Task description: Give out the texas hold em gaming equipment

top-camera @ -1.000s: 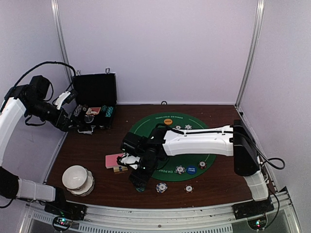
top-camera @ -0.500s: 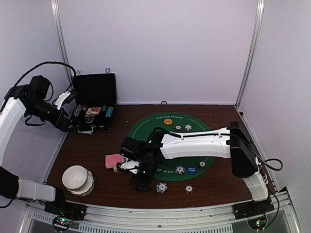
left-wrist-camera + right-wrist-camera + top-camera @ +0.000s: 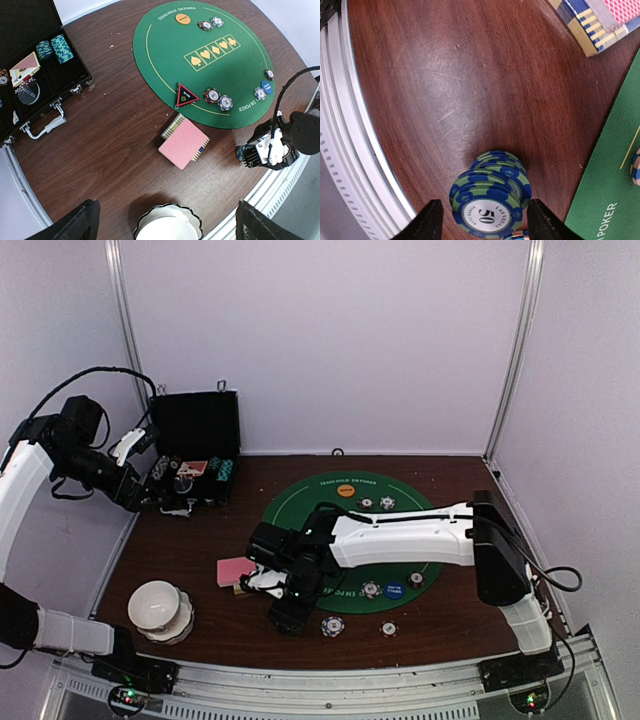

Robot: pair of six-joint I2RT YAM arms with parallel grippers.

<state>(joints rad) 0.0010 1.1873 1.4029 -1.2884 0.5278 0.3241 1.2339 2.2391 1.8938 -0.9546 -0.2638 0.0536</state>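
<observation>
Chip stack (image 3: 491, 197), blue and green, stands on the worktop (image 3: 445, 90) close to the near rail (image 3: 350, 150), between the fingers of the right end effector (image 3: 486, 206). For this step, I think the fingers should move evenly, so the loose chips do not slide apart. They are about half spread, very near both sides; whether they pinch it I cannot tell. Farther lie the pink-backed cards (image 3: 183, 144) and green mat (image 3: 165, 55). Farthest, the left end effector (image 3: 166, 205) hangs fully spread, empty, near the black case (image 3: 203, 425).
</observation>
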